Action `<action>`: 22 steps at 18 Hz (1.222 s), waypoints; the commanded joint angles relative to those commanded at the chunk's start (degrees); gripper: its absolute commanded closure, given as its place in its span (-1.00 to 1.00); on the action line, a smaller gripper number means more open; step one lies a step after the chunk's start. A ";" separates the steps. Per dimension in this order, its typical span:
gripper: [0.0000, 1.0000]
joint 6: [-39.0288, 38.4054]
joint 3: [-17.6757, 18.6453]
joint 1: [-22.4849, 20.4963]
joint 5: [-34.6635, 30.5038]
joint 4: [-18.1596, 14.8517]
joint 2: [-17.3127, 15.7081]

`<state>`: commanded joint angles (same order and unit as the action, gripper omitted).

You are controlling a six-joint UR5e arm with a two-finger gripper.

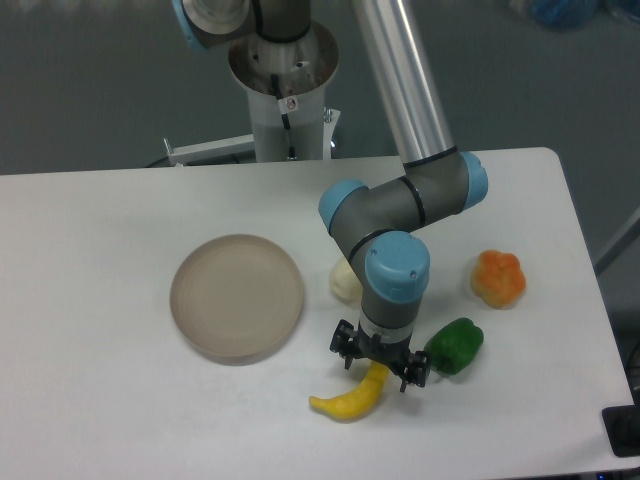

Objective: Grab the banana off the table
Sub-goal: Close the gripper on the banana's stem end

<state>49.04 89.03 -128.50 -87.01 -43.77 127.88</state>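
Observation:
The bright yellow curved banana (pixel 350 399) lies on the white table (pixel 100 380) near the front edge, its upper end tucked under my gripper (pixel 378 371). The gripper hangs straight above that upper end, its black fingers standing apart on either side of it, open. Whether the fingers touch the banana I cannot tell. The arm's wrist hides the banana's top tip.
A round beige plate (pixel 237 296) sits left of the gripper. A pale cream round fruit (pixel 344 280) is half hidden behind the arm. A green pepper (pixel 456 345) lies just right of the gripper, an orange pepper (pixel 498 279) farther right.

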 joint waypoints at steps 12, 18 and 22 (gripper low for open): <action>0.13 0.09 0.00 0.09 0.08 -0.09 -0.44; 0.22 0.09 0.00 0.09 0.17 -0.18 -1.32; 0.28 0.52 -0.35 -0.17 -0.09 -0.26 -3.25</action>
<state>49.57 88.69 -128.67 -87.10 -44.03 124.63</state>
